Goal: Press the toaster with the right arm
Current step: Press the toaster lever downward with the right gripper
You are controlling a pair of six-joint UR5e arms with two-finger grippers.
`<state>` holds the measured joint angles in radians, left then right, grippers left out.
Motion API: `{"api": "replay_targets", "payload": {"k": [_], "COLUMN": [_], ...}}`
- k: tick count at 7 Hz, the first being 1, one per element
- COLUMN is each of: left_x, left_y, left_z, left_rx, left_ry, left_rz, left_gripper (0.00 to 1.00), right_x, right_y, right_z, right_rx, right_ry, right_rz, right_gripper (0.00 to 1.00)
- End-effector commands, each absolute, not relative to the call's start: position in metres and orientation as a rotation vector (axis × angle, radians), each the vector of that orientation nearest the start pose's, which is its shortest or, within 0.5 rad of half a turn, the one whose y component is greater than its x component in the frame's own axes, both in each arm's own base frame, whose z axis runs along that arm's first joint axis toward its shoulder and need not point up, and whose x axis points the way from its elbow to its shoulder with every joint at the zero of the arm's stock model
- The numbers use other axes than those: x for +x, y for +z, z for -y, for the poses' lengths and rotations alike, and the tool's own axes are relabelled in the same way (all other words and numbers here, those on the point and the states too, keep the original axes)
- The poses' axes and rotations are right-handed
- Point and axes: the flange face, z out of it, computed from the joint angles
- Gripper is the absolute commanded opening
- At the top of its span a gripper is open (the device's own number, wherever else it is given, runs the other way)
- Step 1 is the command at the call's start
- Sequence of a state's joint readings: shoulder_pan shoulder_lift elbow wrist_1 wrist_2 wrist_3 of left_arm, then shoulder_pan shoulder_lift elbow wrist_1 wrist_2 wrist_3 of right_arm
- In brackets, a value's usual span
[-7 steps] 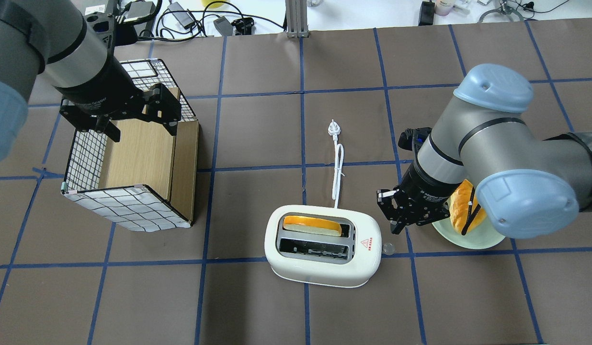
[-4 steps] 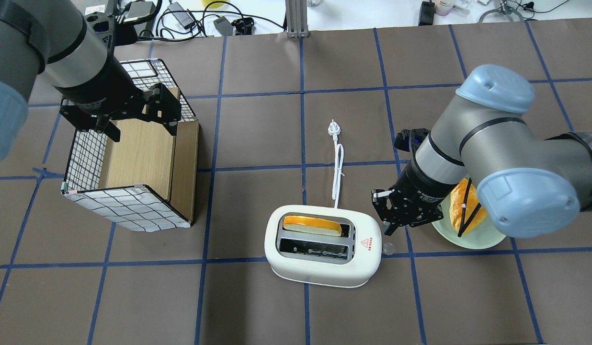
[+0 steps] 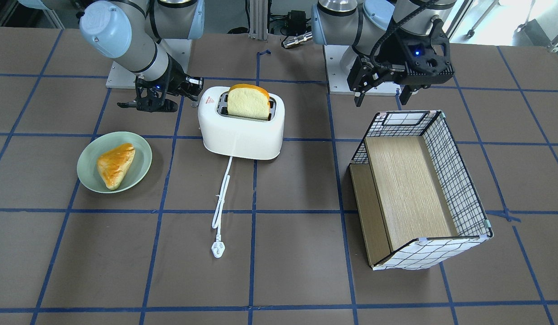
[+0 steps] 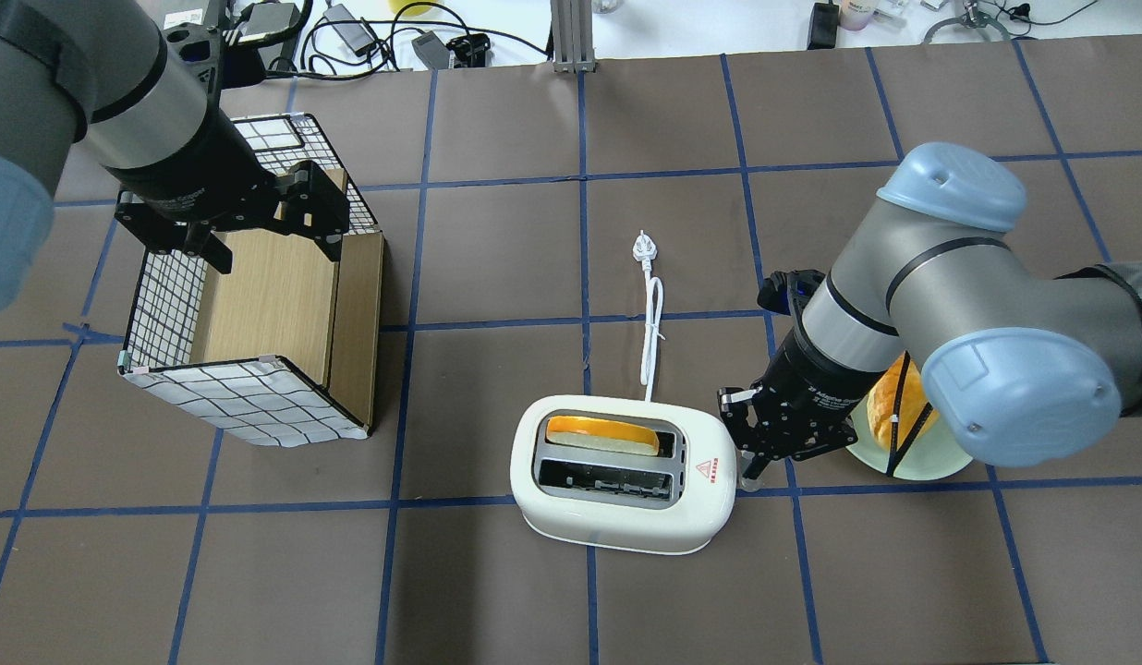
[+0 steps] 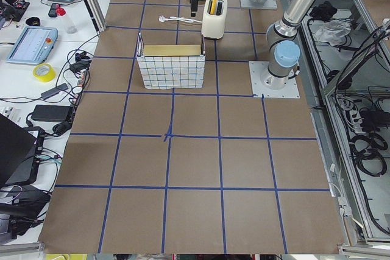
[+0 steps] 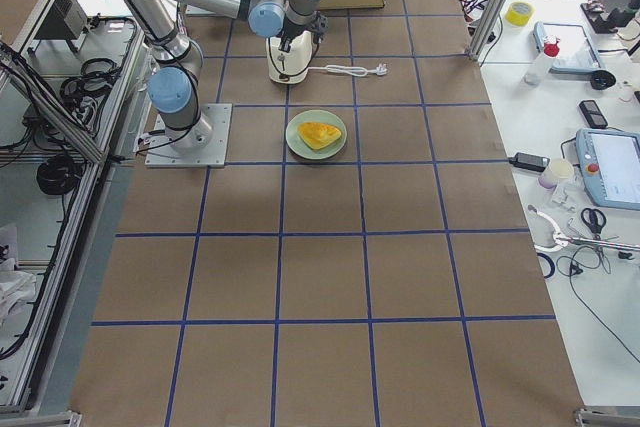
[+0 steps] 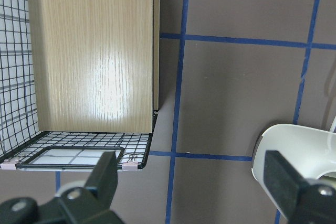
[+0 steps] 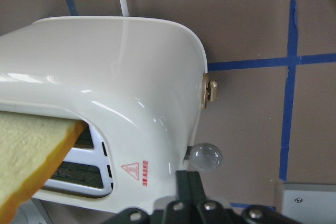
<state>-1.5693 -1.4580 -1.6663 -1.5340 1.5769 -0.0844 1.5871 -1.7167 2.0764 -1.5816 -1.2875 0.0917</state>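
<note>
The white two-slot toaster (image 4: pixel 624 517) stands at the table's near middle, with a bread slice (image 4: pixel 601 432) sticking up from its far slot. It also shows in the front view (image 3: pixel 241 124) and fills the right wrist view (image 8: pixel 105 66). Its clear round lever knob (image 8: pixel 206 156) sticks out of its right end (image 4: pixel 748 478). My right gripper (image 4: pixel 748 462) is shut and empty, its tip right beside that end and the knob (image 8: pixel 191 182). My left gripper (image 4: pixel 268 242) is open and empty above the grid-patterned box (image 4: pixel 257 314).
A green plate (image 3: pixel 139 149) with a pastry (image 3: pixel 115 164) lies to the toaster's right, partly under my right arm. The white cord (image 4: pixel 652 323) and plug (image 4: pixel 642 246) trail away from the toaster's far side. A small gold knob (image 8: pixel 209 92) sits on the toaster's end.
My right gripper has moved slightly, closer to the knob at the toaster's right end. The left arm, toaster and bread have not moved.
</note>
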Motion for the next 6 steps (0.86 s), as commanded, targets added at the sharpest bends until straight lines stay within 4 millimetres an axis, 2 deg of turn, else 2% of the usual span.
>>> {"api": "replay_targets", "payload": {"k": [1, 4, 6], "left_x": [-0.132, -0.132, -0.132], "left_y": [0.497, 0.498, 0.498], "left_z": [0.449, 0.449, 0.449], "left_rx": [-0.135, -0.135, -0.135], "left_ry": [-0.085, -0.087, -0.087], "left_rz": [-3.134, -3.134, -3.134], "left_gripper": [1.00, 1.00, 1.00], "right_x": [0.166, 0.163, 0.163], "right_y": [0.318, 0.320, 0.309], "right_z": [0.364, 0.371, 0.366], "right_rx": [0.174, 0.187, 0.185], "right_ry": [0.502, 0.437, 0.470], "right_rz": [-2.835, -2.856, -2.852], "right_gripper": [0.00, 0.00, 0.00]}}
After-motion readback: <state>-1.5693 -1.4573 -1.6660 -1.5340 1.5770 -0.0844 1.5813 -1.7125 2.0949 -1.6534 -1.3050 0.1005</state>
